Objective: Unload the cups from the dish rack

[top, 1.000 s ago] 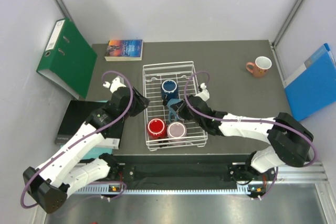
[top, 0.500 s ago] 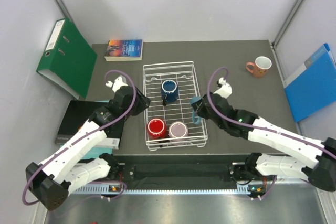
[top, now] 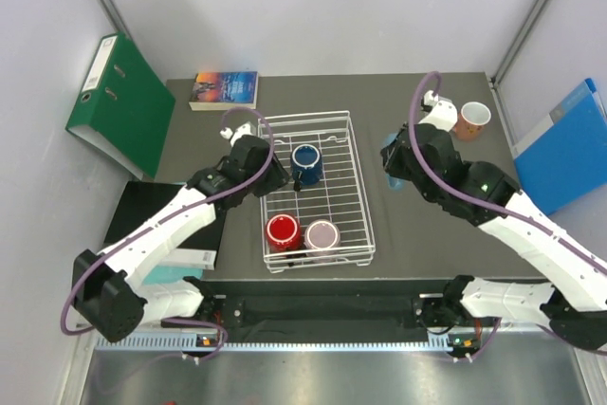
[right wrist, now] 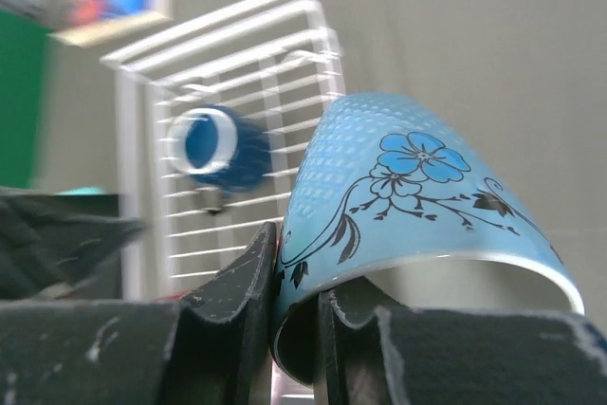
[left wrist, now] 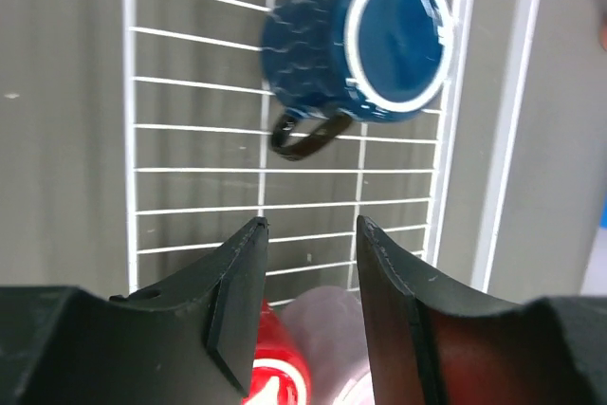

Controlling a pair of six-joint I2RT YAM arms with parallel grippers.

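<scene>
Well, over on the left a green binder (top: 119,106) leans by the wall, and a paperback book (top: 225,88) lies at the table's far edge. The left gripper (left wrist: 311,234) hangs over the left side of the dish rack (top: 305,118), its jaws partly apart with nothing between them.

Inside the rack the dark blue mug (top: 305,163) stands toward the back, a bit smeared in the wrist view. The red mug (top: 282,230) and the pale mauve mug (top: 321,234) sit side by side at the near end, both largely cut off behind the fingers from that wrist camera.

Right of the rack, over the grey table (top: 427,225), the right gripper (right wrist: 299,263) pinches the rim of the teal mug (right wrist: 408,187), one finger inside and one outside. From above, the arm covers most of that mug, which is held well clear of the table, and its handle is out of sight.

At the far right corner the salmon-pink mug (top: 471,119) stands upright, near a blue folder (top: 569,149).
</scene>
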